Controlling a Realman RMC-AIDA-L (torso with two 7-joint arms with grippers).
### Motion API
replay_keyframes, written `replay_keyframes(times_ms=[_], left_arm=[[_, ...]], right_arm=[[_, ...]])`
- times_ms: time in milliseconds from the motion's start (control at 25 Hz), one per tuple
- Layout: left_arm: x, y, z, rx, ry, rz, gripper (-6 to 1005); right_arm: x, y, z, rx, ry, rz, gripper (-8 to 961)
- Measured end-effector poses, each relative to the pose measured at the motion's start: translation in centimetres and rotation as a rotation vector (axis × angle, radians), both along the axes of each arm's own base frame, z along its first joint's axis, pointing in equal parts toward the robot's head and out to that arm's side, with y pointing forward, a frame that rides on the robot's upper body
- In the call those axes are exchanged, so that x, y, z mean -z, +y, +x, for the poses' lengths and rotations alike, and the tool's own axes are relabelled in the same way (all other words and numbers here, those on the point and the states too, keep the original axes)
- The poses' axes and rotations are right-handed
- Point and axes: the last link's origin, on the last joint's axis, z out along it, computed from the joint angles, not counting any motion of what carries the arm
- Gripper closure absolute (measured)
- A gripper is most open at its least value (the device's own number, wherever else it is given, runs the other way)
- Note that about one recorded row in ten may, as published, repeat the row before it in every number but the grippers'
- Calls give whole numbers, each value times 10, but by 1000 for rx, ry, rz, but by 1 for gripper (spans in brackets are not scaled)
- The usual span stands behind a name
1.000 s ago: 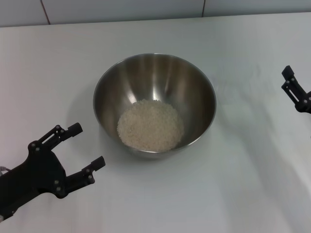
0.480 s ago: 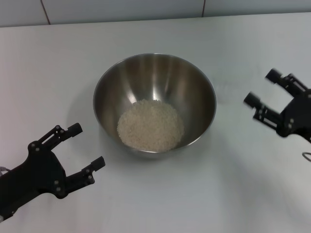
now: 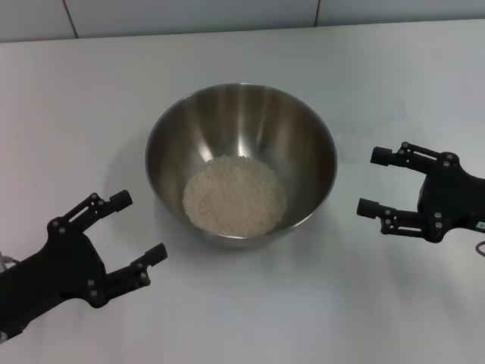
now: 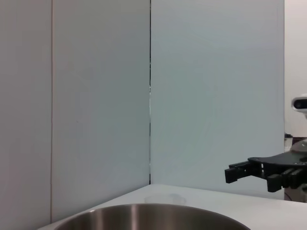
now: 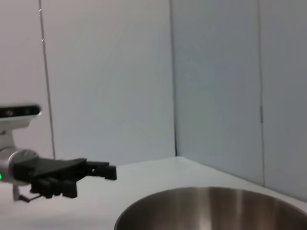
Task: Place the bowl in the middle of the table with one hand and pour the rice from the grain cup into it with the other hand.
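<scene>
The steel bowl (image 3: 307, 144) stands in the middle of the white table (image 3: 91, 98) with a pale heap of rice (image 3: 235, 196) in its bottom. My left gripper (image 3: 142, 226) is open and empty, low over the table at the bowl's front left, apart from it. My right gripper (image 3: 370, 180) is open and empty just right of the bowl, fingers pointing at its rim without touching. A faint translucent shape, seemingly the grain cup (image 4: 164, 199), shows beyond the bowl rim (image 4: 153, 213) in the left wrist view. I cannot make it out in the head view.
A pale wall with panel seams (image 3: 317, 11) runs along the table's far edge. The left wrist view shows the right gripper (image 4: 235, 172) across the bowl. The right wrist view shows the left gripper (image 5: 110, 171) beyond the bowl rim (image 5: 216, 203).
My right gripper has come in from the right edge of the head view toward the bowl and turned its open fingers at it. The left gripper has hardly moved.
</scene>
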Motion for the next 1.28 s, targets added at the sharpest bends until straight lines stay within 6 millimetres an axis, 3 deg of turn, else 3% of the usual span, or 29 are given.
replay_keyframes(times_ms=[640,1280], left_arm=[[-11,29,5,60,89,-78,139],[-10,33,7,71,112,-86,139]], right_arm=[[-3,7,-2,-69,-98,-55,143],[-1,4,0,-65,-101,-53,143]])
